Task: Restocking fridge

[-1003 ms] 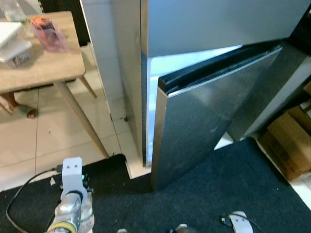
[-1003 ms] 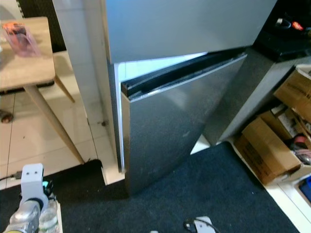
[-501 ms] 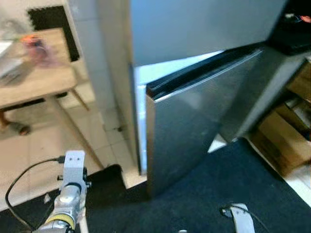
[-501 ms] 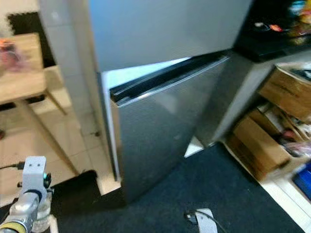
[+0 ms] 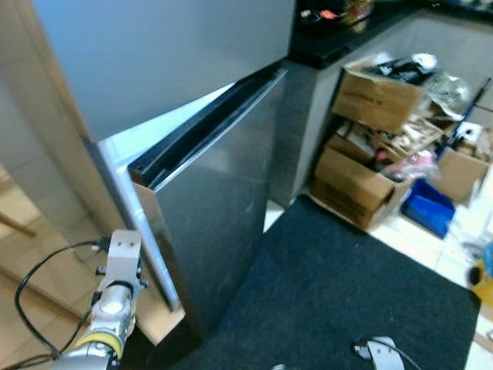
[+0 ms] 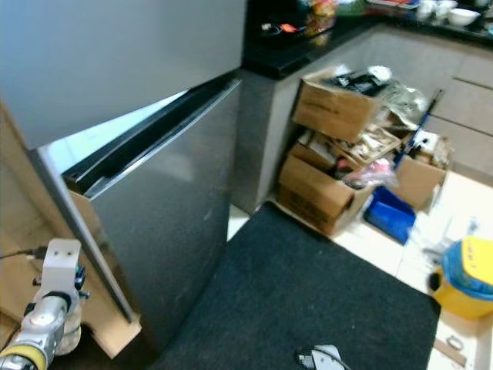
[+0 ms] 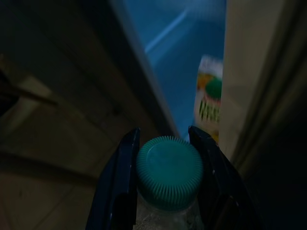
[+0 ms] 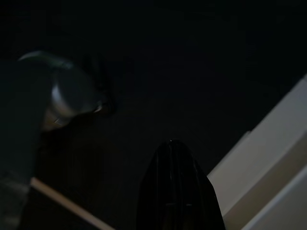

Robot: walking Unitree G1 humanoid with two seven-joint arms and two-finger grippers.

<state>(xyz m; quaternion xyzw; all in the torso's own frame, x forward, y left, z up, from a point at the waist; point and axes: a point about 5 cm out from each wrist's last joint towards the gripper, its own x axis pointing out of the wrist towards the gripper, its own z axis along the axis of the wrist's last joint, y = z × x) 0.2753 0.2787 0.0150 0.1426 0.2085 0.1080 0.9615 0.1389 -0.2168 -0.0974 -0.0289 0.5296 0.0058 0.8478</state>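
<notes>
Swung rightward since the earlier frame, with left jaws (image 7: 165, 191) clamped on a green-capped bottle (image 7: 168, 172) facing the narrow fridge door (image 5: 212, 223) gap, where a collision is risked; right jaws' state cannot be told.

- A dark mat (image 5: 331, 285) covers the floor before the fridge.
- Cardboard boxes (image 6: 316, 189), a blue bin (image 6: 391, 214) and a yellow container (image 6: 462, 276) sit on pale tiles (image 6: 370, 250) beside it.

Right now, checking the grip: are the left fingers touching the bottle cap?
Touching. The left wrist view shows both fingers pressed against the green cap, no gap.
</notes>
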